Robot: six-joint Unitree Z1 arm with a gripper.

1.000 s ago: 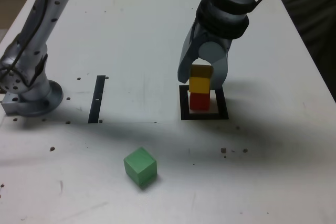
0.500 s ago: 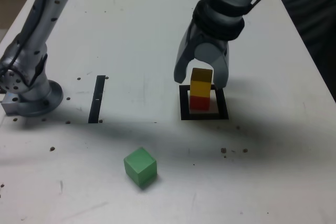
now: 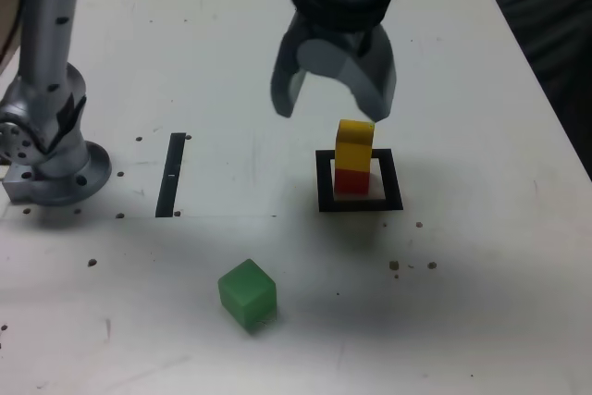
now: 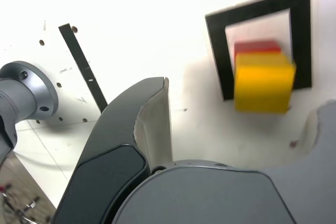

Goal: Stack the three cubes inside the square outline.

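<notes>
Nearest me, low and left of centre in the exterior view, the green cube (image 3: pixel 248 295) still needs stacking, while right of centre yellow (image 3: pixel 354 144) already sits on red (image 3: pixel 351 182) inside the square outline (image 3: pixel 326 203), my claw (image 3: pixel 331 114) open and empty beyond.

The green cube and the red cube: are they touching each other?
Apart: the exterior view shows bare table between the green cube and the red cube.
</notes>
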